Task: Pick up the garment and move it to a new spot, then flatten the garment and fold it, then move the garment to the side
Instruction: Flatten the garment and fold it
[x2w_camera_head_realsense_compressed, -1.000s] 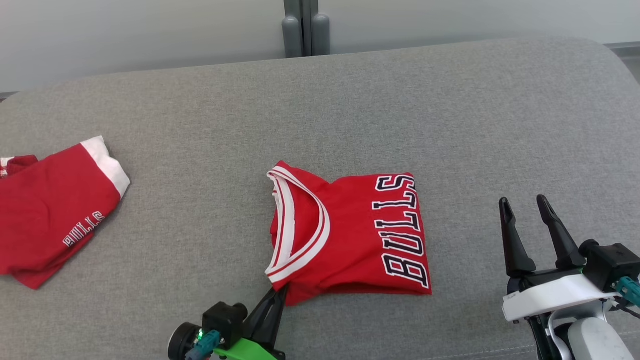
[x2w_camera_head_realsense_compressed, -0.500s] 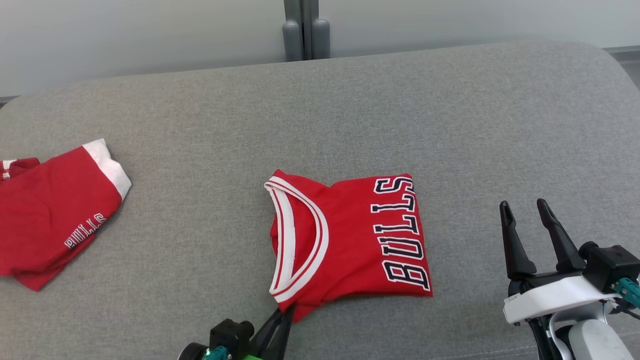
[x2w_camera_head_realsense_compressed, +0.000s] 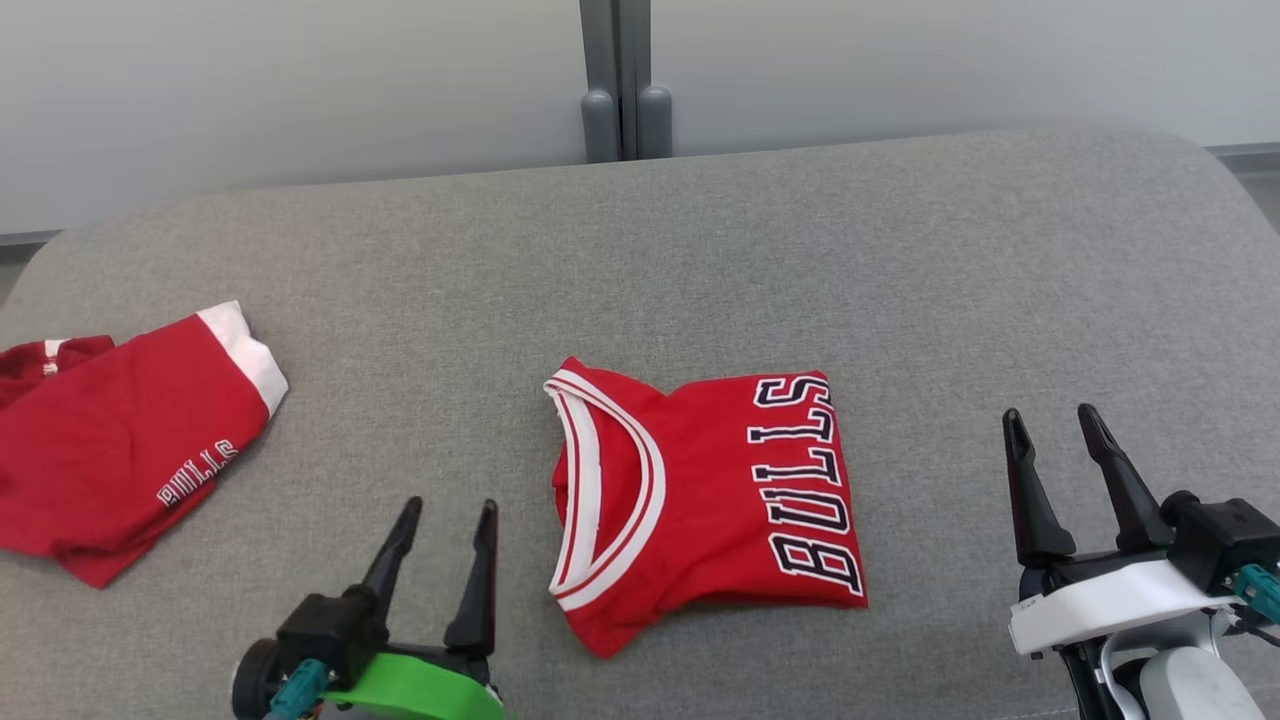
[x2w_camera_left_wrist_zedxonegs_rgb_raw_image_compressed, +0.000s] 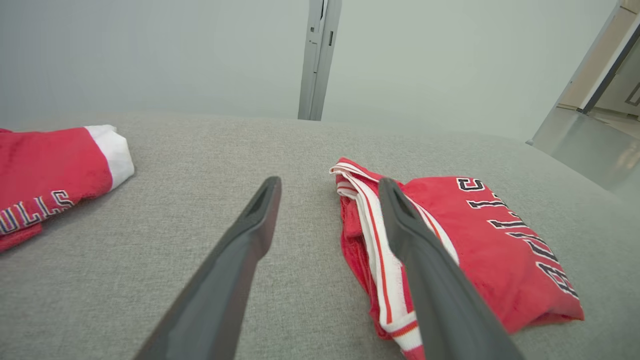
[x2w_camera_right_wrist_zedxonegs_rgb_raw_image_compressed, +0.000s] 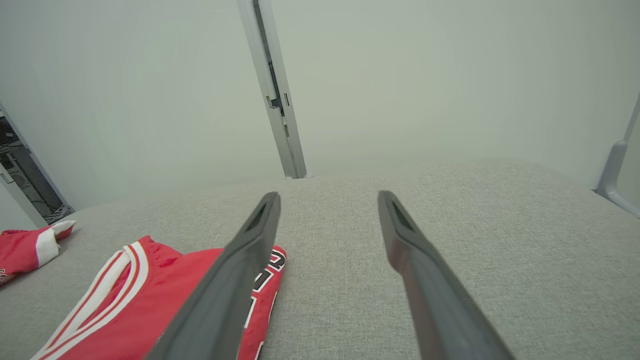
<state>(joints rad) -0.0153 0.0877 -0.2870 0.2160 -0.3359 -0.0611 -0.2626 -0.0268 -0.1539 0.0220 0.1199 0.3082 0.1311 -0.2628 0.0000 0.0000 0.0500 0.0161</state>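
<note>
Released since earlier frames: corner of jersey (x2w_camera_head_realsense_compressed: 700, 500) (x2w_camera_left_wrist_zedxonegs_rgb_raw_image_compressed: 475, 235) (x2w_camera_right_wrist_zedxonegs_rgb_raw_image_compressed: 165, 295), pinched before by left tool (x2w_camera_head_realsense_compressed: 451, 505) (x2w_camera_left_wrist_zedxonegs_rgb_raw_image_compressed: 330, 184), now let go. Left tool drawn back leftward, fingers spread wide, nothing held. Jersey laid folded and flat at middle of grey worktop (x2w_camera_head_realsense_compressed: 900, 280), white-striped collar turned toward left tool, "BULLS" lettering at right side. Left tool seen just beside collar, gap visible in head view. Right tool (x2w_camera_head_realsense_compressed: 1050, 413) (x2w_camera_right_wrist_zedxonegs_rgb_raw_image_compressed: 328, 195) kept wide apart, empty, well apart from jersey. Off at far left, second red garment (x2w_camera_head_realsense_compressed: 110, 450) (x2w_camera_left_wrist_zedxonegs_rgb_raw_image_compressed: 45, 165) (x2w_camera_right_wrist_zedxonegs_rgb_raw_image_compressed: 25, 247) is seen.
</note>
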